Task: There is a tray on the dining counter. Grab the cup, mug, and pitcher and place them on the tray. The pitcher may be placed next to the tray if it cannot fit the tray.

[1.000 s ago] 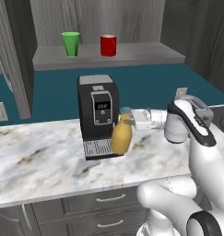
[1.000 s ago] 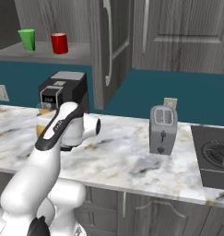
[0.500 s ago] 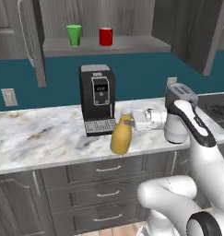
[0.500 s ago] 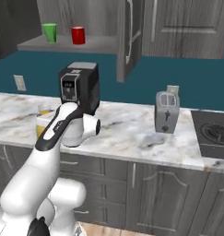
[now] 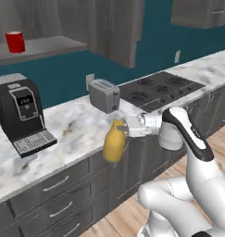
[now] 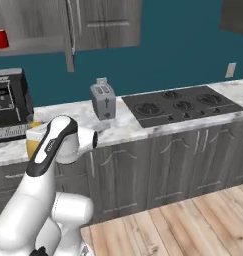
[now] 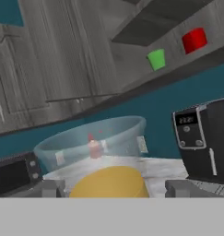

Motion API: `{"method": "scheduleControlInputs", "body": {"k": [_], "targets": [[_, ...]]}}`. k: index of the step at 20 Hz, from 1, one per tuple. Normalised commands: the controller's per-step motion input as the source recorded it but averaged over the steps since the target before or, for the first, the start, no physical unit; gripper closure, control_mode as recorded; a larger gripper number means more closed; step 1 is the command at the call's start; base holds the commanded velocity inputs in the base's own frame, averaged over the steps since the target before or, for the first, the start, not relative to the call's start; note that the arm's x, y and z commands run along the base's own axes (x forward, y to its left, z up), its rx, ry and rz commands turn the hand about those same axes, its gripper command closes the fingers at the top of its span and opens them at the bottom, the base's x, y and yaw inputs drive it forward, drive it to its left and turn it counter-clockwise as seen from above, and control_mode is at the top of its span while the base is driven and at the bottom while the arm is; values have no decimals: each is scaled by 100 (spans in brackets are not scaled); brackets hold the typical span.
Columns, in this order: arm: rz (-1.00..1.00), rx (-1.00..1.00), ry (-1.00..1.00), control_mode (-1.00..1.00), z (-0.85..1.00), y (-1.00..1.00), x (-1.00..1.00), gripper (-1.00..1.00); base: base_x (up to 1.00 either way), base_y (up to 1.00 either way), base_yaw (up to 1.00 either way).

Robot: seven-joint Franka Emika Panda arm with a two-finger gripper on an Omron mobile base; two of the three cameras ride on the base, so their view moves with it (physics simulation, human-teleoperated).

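Observation:
The yellow-orange pitcher [image 5: 114, 144] hangs just off the front edge of the marbled worktop [image 5: 77, 127], with my gripper [image 5: 119, 133] shut on its neck from the right. In the hand view its rounded top [image 7: 109, 182] sits between the two fingertips [image 7: 51, 189]. In the right base view a slice of the pitcher [image 6: 32, 145] shows behind my arm. The red mug [image 5: 15, 41] stands on a grey wall shelf [image 5: 44, 46] at the far left, also seen as the mug [image 6: 0, 38]. In the hand view the green cup [image 7: 156, 59] stands beside the mug [image 7: 195, 40]. The tray and the dining counter are out of view.
On the worktop stand a black coffee machine [image 5: 23, 120] and a grey toaster [image 5: 104, 95], with a black stove top [image 5: 160, 88] to the right. Dark grey drawers and cabinet doors [image 6: 158, 170] run below. Wooden floor [image 6: 193, 225] lies on the right.
The whole picture has swung: the base has turned right, so the coffee machine slid left and the toaster and stove came into view. The pitcher stays in my gripper.

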Motion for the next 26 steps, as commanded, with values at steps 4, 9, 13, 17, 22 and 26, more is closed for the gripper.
{"method": "scheduleControlInputs", "body": {"k": [4,9,13,17,22,26], "targets": [[0,0,0,100,0,0,0,100,21,21,-100],[0,0,0,100,0,0,0,100,26,24,-100],[0,0,0,100,0,0,0,100,26,23,-100],[0,0,0,100,0,0,0,100,20,19,-100],[0,0,0,100,0,0,0,100,5,10,-97],[0,0,0,100,0,0,0,100,-6,-5,-87]]}}
